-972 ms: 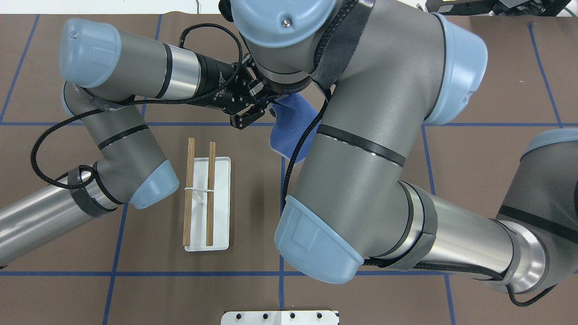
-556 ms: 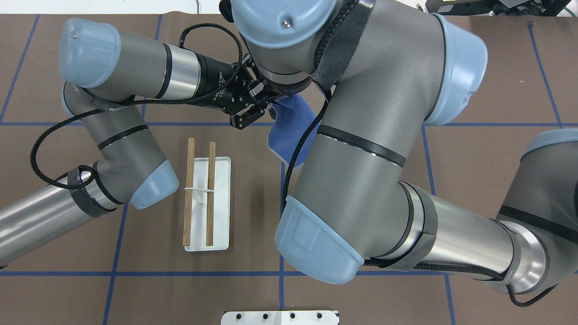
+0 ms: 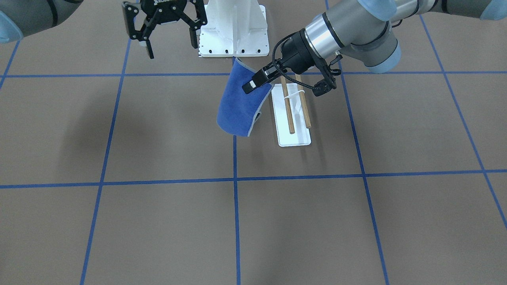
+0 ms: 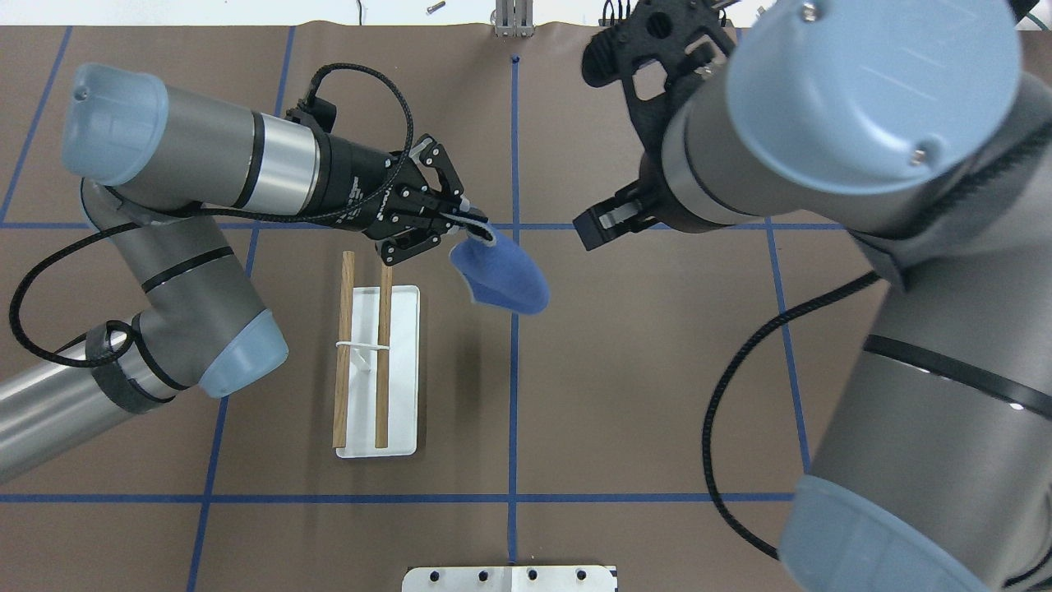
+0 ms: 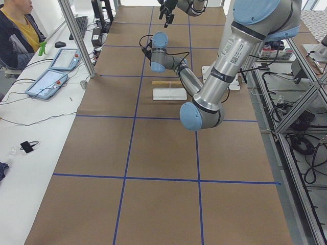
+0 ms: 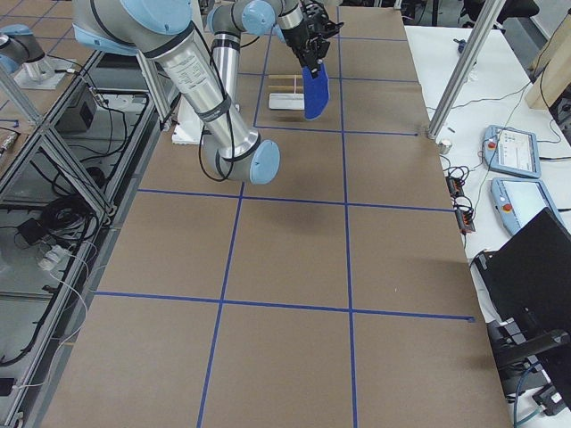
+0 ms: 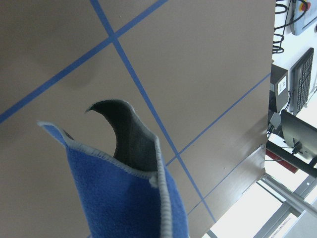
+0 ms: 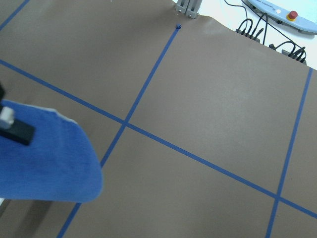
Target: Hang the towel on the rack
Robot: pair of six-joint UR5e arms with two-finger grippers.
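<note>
My left gripper (image 4: 470, 230) is shut on the top edge of the royal-blue towel (image 4: 503, 281), which hangs curled and clear of the table just past the far end of the rack. The front-facing view shows the towel (image 3: 237, 107) drooping beside the rack (image 3: 295, 105), with my left gripper (image 3: 253, 83) at its upper edge. The rack (image 4: 362, 353) has two brown dowels over a white base plate (image 4: 404, 386) and is bare. My right gripper (image 3: 171, 43) is open and empty, raised off to the towel's side. The towel also shows in the left wrist view (image 7: 124, 198) and the right wrist view (image 8: 44, 158).
A white bolted pedestal (image 3: 233, 27) stands at the robot's base, near the rack. Blue tape lines cross the brown table cover. An operator (image 5: 15, 30) sits at a side bench with tablets (image 5: 48, 81), past the table's edge.
My right arm has swung away to the right, uncovering the towel. My left gripper has carried the towel a little nearer to the rack's far end.
</note>
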